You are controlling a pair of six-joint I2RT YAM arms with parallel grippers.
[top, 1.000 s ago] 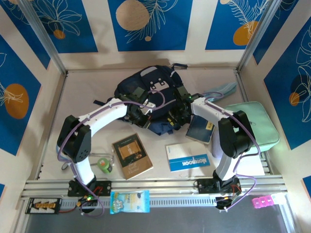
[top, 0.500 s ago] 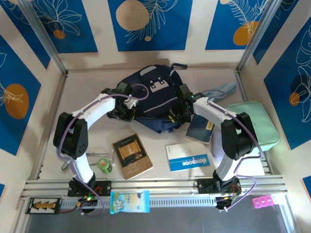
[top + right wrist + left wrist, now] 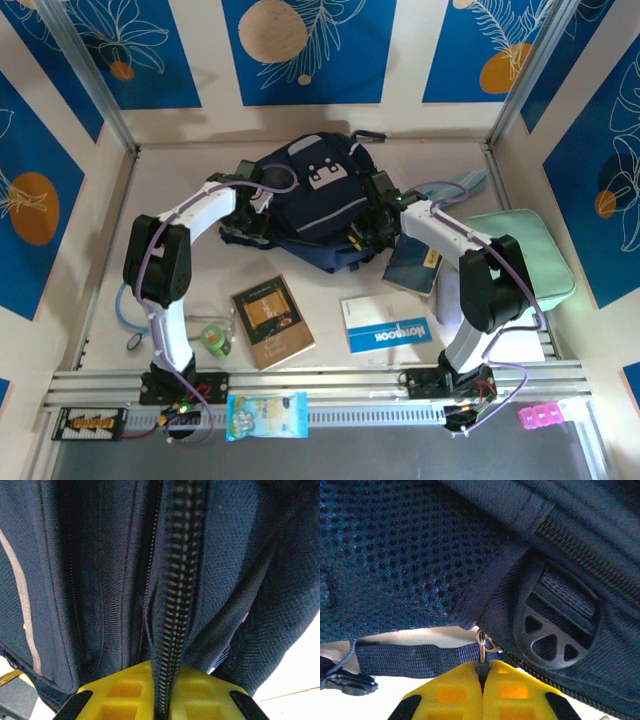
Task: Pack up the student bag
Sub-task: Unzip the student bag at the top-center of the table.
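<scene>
Two tools flank the student bag (image 3: 320,205) at upper centre of the counter (image 3: 170,180): left tool (image 3: 481,672) pressed together on the zipper pull (image 3: 483,647) at the bag's left edge, right tool (image 3: 162,680) pinching the zipper track (image 3: 177,580), which runs straight up-frame from it.

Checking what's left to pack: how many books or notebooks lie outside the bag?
3: brown book near front; white-and-blue notebook to its right; dark blue book beside the bag, partly under the right arm. Others may be hidden.

Left gripper (image 3: 481,674) and right gripper (image 3: 163,682) pinched closed, arms bent inward.
</scene>
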